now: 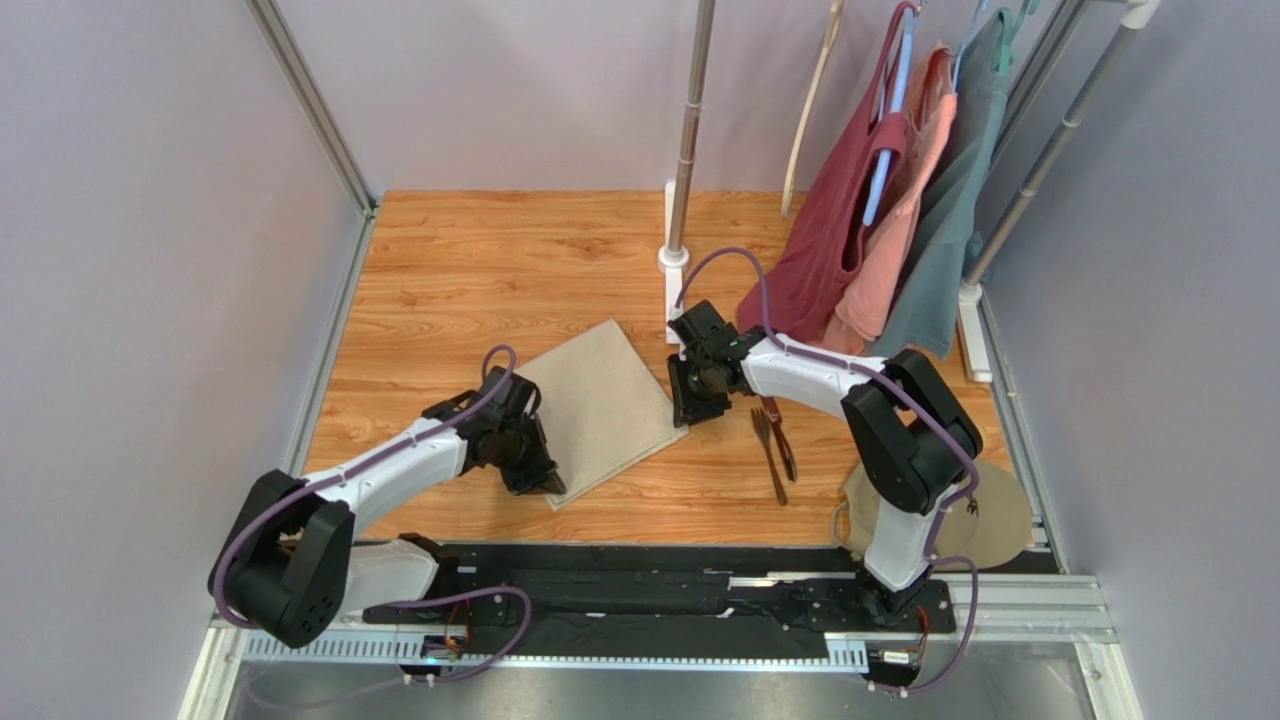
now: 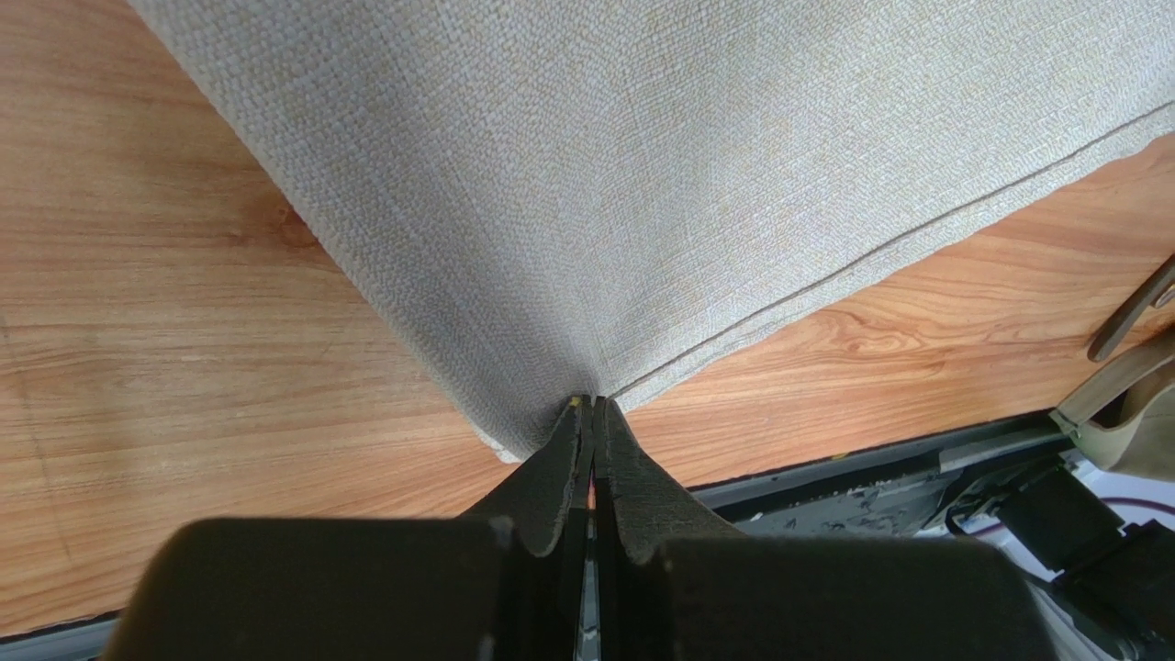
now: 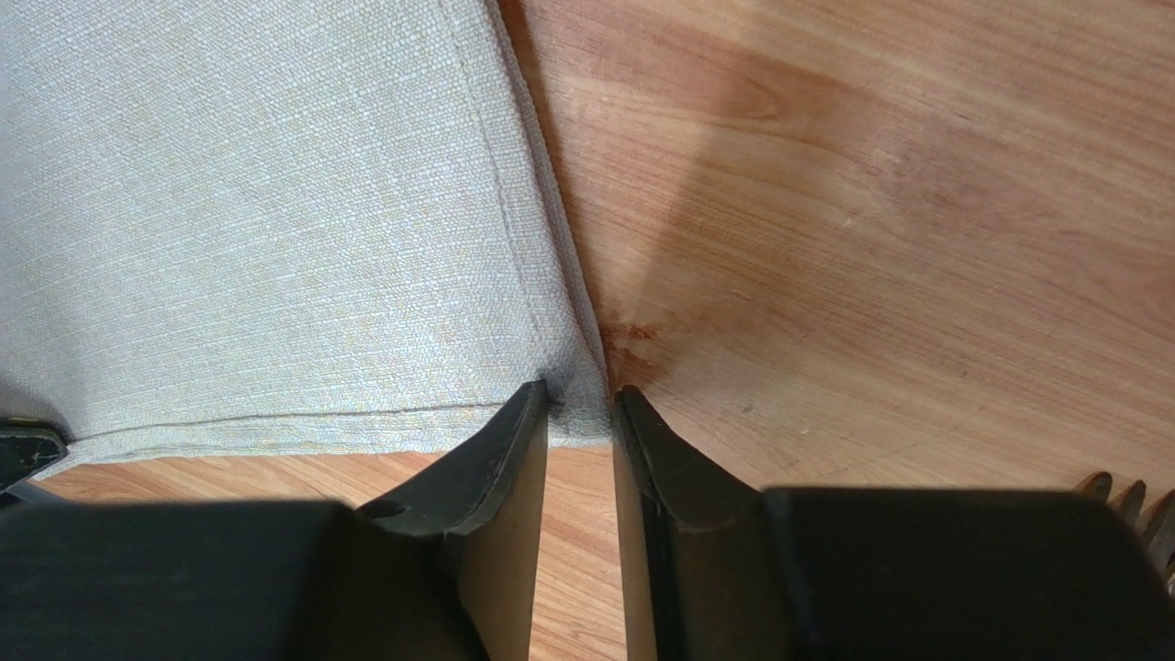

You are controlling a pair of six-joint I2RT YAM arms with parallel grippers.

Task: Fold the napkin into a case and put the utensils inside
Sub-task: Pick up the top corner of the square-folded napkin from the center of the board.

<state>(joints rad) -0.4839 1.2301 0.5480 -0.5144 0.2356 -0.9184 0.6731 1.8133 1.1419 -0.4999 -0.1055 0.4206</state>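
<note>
The beige-tan napkin (image 1: pixel 601 402) lies flat and folded over on the wooden table, turned like a diamond. My left gripper (image 1: pixel 549 483) is shut on its near corner, and the left wrist view shows the jaws (image 2: pixel 593 402) pinching the cloth (image 2: pixel 662 179). My right gripper (image 1: pixel 688 413) is at the napkin's right corner. In the right wrist view its jaws (image 3: pixel 581 400) stand a little apart with the cloth corner (image 3: pixel 262 221) between the tips. The dark brown utensils (image 1: pixel 774 443) lie together on the table just right of the right gripper, and fork tines (image 3: pixel 1124 489) show at the right wrist view's edge.
A round tan disc (image 1: pixel 984 518) lies at the near right by the right arm's base. Maroon, salmon and grey-teal garments (image 1: pixel 887 225) hang at the back right. A metal pole (image 1: pixel 688 135) stands on a white base behind the napkin. Grey walls close both sides.
</note>
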